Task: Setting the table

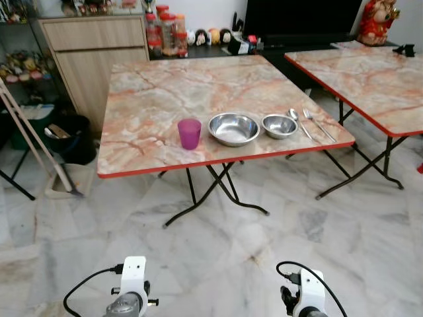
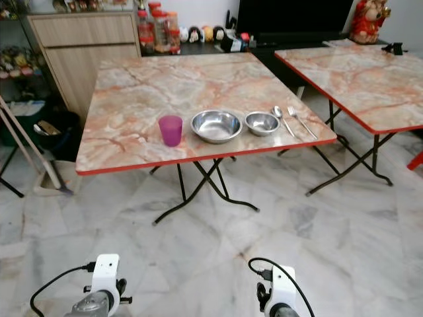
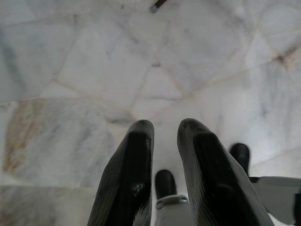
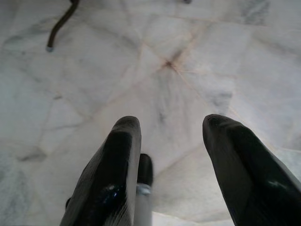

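Along the near edge of the table stand a purple cup, large bowl, small bowl, spoon and fork, lined up for reach. Left gripper hangs narrowly parted and right gripper wider, both empty above the floor.

Left silver arm hangs low at lower left of head views, white wrist block with black cable looping off it. Right silver arm hangs low at lower right, same white block and cable. Left gripper of two long black fingers points down, narrow gap between tips, nothing held. Right gripper of two long black fingers points down, fingers spread wide, nothing held.
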Robot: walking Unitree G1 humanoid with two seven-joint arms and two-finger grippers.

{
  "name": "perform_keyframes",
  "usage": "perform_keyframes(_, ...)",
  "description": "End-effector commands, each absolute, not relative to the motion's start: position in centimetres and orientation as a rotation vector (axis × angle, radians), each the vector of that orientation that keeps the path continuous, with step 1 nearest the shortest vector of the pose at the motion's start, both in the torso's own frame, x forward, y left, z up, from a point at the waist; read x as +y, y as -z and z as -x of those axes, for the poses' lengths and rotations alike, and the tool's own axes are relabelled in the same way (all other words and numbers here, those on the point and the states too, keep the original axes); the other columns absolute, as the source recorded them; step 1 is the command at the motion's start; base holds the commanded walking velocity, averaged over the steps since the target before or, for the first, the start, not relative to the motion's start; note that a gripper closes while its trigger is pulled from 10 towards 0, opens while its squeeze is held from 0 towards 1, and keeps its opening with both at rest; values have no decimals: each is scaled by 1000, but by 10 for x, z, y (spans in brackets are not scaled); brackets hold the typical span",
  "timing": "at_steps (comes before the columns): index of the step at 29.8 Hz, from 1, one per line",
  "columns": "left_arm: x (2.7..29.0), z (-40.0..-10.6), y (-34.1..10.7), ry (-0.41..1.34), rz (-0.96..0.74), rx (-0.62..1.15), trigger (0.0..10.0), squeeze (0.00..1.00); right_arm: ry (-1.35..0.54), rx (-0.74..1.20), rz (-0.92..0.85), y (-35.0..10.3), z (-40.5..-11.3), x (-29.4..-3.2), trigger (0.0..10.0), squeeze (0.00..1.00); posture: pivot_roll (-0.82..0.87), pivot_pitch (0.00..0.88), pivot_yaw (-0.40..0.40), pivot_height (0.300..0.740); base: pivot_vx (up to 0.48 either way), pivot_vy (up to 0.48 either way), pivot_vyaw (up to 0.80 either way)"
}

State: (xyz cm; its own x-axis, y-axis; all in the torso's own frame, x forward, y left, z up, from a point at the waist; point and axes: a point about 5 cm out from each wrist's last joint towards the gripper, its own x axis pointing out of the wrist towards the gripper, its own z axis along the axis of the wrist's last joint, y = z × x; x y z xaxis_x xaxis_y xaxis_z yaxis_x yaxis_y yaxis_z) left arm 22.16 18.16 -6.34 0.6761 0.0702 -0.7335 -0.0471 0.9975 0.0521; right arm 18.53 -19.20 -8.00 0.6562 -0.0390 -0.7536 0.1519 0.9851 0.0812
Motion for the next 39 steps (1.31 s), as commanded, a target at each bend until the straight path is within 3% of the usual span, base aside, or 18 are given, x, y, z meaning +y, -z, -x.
perform_keyframes(1,182,-220,65,-62,-52,851,10000,0,112,828,-145,77,-191,-191,10000,0,-15,0,-23,728,0,0,0)
perform_keyframes(30,182,-218,66,-60,-87,862,10000,0,115,834,-138,78,-189,-193,10000,0,-17,0,-25,728,0,-275,0)
perform_keyframes(39,182,-223,63,-74,-48,828,10000,0,117,826,-145,78,-189,-192,10000,0,-17,0,-25,728,0,0,0)
